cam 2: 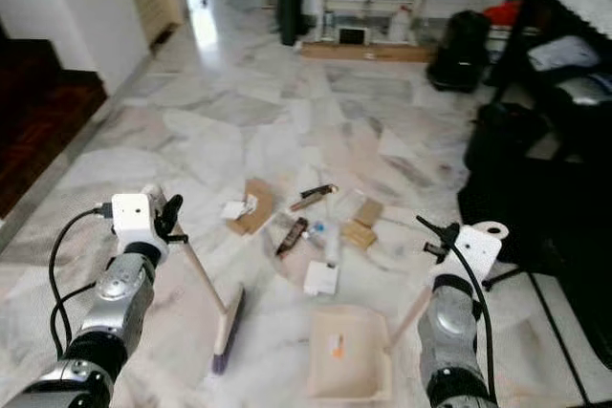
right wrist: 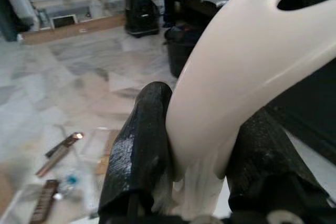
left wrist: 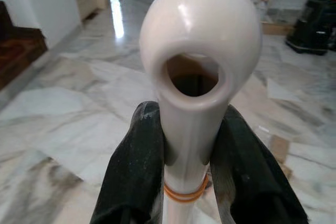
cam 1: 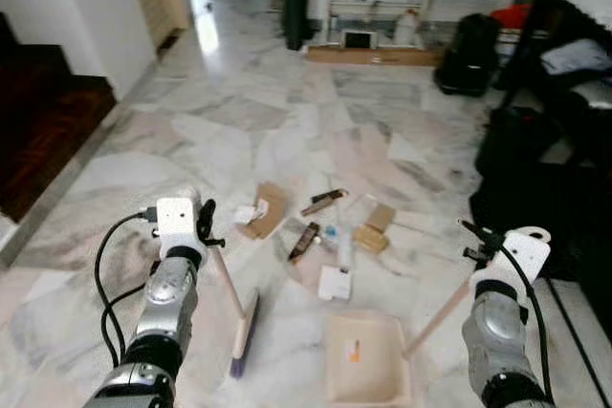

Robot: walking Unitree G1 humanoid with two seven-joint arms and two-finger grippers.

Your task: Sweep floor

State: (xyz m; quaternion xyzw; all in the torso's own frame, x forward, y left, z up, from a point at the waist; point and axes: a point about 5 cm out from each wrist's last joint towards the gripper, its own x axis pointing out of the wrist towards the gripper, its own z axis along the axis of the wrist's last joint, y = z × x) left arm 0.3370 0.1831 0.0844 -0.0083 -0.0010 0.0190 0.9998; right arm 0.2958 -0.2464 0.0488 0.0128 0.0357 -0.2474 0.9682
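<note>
The left gripper [left wrist: 191, 166] is clamped on the broom [cam 1: 241, 329] handle, with the brush head resting on the marble floor [cam 1: 229, 112] at lower left. Cardboard scraps and wrappers [cam 1: 325, 226] lie scattered just beyond, at centre. The right gripper [right wrist: 202, 150] is closed tight on the dustpan [cam 1: 363, 358] handle, pan flat on the floor beside the broom.

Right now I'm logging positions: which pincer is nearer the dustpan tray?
Right. The right pincer holds the handle running down to the dustpan tray; the left pincer grips the broom beyond the tray's left side.
</note>
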